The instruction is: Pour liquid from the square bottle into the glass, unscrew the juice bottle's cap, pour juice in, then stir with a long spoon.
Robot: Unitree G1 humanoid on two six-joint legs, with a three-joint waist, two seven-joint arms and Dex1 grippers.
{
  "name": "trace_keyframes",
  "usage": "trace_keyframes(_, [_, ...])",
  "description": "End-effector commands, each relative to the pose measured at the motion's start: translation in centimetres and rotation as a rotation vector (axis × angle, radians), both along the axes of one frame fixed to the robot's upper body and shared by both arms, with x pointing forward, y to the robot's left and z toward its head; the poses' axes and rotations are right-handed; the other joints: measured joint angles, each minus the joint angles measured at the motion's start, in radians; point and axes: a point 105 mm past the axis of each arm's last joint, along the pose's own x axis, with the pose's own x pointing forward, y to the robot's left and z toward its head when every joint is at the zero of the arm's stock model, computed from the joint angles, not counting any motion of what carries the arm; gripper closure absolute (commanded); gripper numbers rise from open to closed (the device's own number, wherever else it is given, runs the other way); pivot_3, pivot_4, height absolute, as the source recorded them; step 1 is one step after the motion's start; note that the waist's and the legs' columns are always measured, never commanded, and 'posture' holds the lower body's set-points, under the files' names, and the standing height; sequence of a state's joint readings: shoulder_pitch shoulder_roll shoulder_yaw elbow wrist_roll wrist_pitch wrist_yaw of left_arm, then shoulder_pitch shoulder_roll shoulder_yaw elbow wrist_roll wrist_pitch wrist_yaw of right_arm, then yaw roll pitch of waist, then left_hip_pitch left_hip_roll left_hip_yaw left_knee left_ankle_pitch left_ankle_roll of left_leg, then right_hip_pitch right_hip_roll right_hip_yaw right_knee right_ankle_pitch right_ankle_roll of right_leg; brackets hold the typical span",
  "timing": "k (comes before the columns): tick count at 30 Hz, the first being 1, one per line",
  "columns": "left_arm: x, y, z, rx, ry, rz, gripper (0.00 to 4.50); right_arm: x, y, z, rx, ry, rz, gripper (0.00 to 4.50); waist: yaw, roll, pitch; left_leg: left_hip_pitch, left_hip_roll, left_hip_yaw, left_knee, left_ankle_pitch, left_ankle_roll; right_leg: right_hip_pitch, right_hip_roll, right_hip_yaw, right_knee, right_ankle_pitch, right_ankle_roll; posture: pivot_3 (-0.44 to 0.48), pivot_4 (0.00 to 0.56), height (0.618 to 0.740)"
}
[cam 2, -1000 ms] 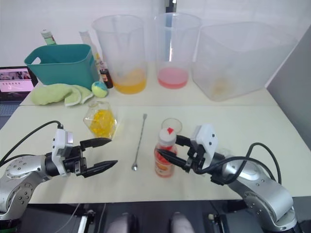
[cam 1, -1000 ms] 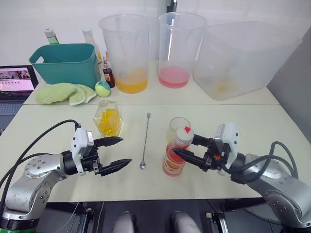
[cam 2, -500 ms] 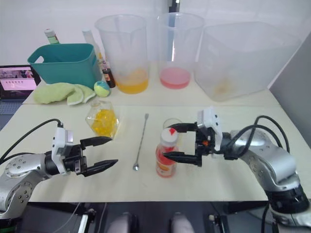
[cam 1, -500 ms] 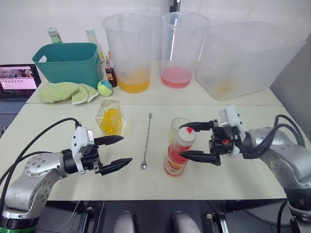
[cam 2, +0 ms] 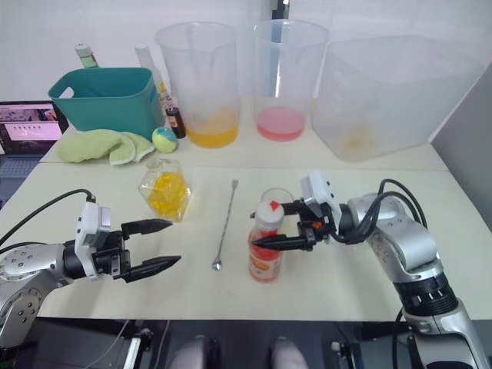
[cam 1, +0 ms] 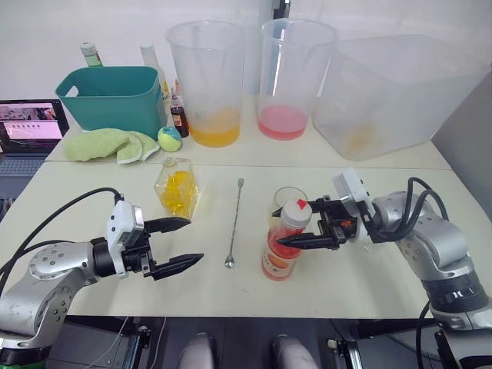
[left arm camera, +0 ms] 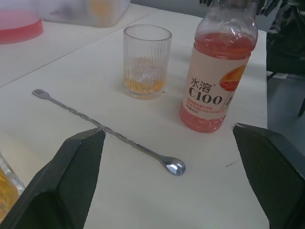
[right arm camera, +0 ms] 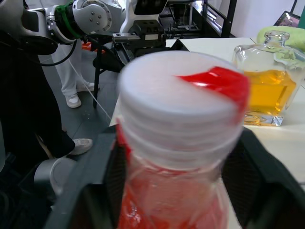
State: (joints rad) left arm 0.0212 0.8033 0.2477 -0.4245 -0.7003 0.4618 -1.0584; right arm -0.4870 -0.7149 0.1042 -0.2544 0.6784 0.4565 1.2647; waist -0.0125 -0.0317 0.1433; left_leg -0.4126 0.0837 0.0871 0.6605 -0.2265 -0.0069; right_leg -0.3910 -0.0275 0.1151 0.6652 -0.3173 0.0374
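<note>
Standing near the front edge of the counter (cam 1: 92, 165), the juice bottle (cam 1: 281, 247) is upright with the white cap (cam 1: 296, 212) on its neck. From the head views, the right gripper (cam 1: 296, 225) is partly open, one finger on each side of the bottle's neck; I cannot say surely if the fingers touch it. The glass (cam 1: 289, 201) stands just behind the bottle and holds a little yellow liquid. The long spoon (cam 1: 233, 223) lies flat near the middle of the counter, its bowl toward the front edge. The square bottle (cam 1: 176, 187) stands left of the spoon, a bit further back. The left gripper (cam 1: 177, 244) hovers released and empty near the front edge, in front of the square bottle.

From the left wrist view, both black fingers (left arm camera: 69, 176) are far apart; between them lie the spoon (left arm camera: 119, 135), the glass (left arm camera: 146, 61) and the juice bottle (left arm camera: 217, 78).

From the right wrist view, the cap (right arm camera: 183, 98) with a red mark sits between the two fingers (right arm camera: 97, 169).
</note>
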Motion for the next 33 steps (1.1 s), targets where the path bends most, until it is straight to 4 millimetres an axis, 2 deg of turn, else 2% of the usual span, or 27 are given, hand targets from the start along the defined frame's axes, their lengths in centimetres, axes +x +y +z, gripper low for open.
trace_keyframes(1, [-0.4, -0.5, 0.9, -0.006, -0.042, -0.015, 0.0, -0.8, 0.2, 1.5, 0.062, -0.049, -0.042, 3.03, 0.001, 0.0, 0.0, 0.0, 0.0, 0.0, 0.0, 0.0, 0.0, 0.0, 0.0, 0.0, 0.0, 0.0, 0.0, 0.0, 0.15, 0.73])
trace_keyframes(4, [-0.3, -0.6, 0.8, -0.01, -0.042, -0.015, 0.0, -1.4, 0.3, 2.2, 0.103, -0.048, -0.105, 3.03, 0.0, 0.0, 0.0, -0.001, 0.0, -0.001, 0.0, 0.0, 0.0, 0.0, 0.0, 0.0, 0.0, 0.0, 0.0, 0.0, 0.15, 0.73])
trace_keyframes(8, [-0.3, -0.7, 0.6, -0.017, -0.043, -0.016, 0.0, -2.3, 0.4, 3.4, 0.182, -0.053, -0.28, 3.03, 0.0, 0.0, 0.0, -0.002, 0.0, -0.001, 0.0, 0.0, 0.0, -0.001, 0.0, -0.001, 0.001, 0.0, 0.0, 0.0, 0.15, 0.73])
trace_keyframes(11, [0.2, -0.7, 0.4, -0.022, -0.047, -0.01, 0.0, -2.7, 0.2, 3.5, 0.186, -0.037, -0.44, 3.03, 0.001, 0.0, 0.0, -0.002, 0.0, -0.002, 0.0, 0.0, 0.0, -0.002, 0.0, -0.001, 0.001, 0.0, 0.0, 0.0, 0.15, 0.73])
trace_keyframes(16, [0.7, -0.6, 0.1, -0.028, -0.053, -0.005, 0.0, -3.1, -0.2, 2.6, 0.162, -0.045, -0.705, 3.03, 0.0, 0.0, 0.0, -0.002, 0.0, -0.002, 0.0, 0.0, 0.0, -0.001, 0.0, -0.001, 0.0, 0.0, 0.0, 0.0, 0.15, 0.73])
trace_keyframes(22, [0.9, -0.9, -0.2, -0.038, -0.054, -0.007, 0.0, -3.9, 0.3, -0.2, 0.145, 0.025, -0.837, 3.03, -0.003, -0.001, -0.001, -0.003, 0.0, -0.002, 0.0, 0.0, 0.0, -0.002, 0.0, 0.0, 0.0, 0.0, 0.0, 0.0, 0.15, 0.73])
trace_keyframes(24, [0.9, -0.9, -0.1, -0.039, -0.056, -0.008, 0.0, -4.0, 0.2, -0.7, 0.146, 0.04, -0.849, 1.98, -0.003, -0.001, -0.001, -0.003, 0.0, -0.002, 0.0, 0.0, 0.0, -0.001, 0.0, -0.001, 0.0, 0.0, 0.0, 0.0, 0.15, 0.73])
trace_keyframes(30, [1.1, -0.9, 0.1, -0.036, -0.061, -0.006, 0.0, -4.5, 0.3, 0.3, 0.178, 0.063, -0.711, 0.01, -0.004, -0.002, -0.001, -0.002, 0.0, -0.002, 0.0, 0.001, -0.001, 0.0, 0.0, 0.0, -0.001, 0.0, 0.0, 0.0, 0.15, 0.73])
trace_keyframes(33, [1.1, -1.0, 0.1, -0.036, -0.061, -0.01, 0.0, -3.6, -0.4, 0.2, 0.111, 0.067, -0.593, 0.01, -0.004, -0.002, -0.001, -0.002, 0.0, -0.002, 0.0, 0.001, -0.001, 0.0, 0.0, -0.001, -0.001, 0.0, 0.0, 0.0, 0.15, 0.73])
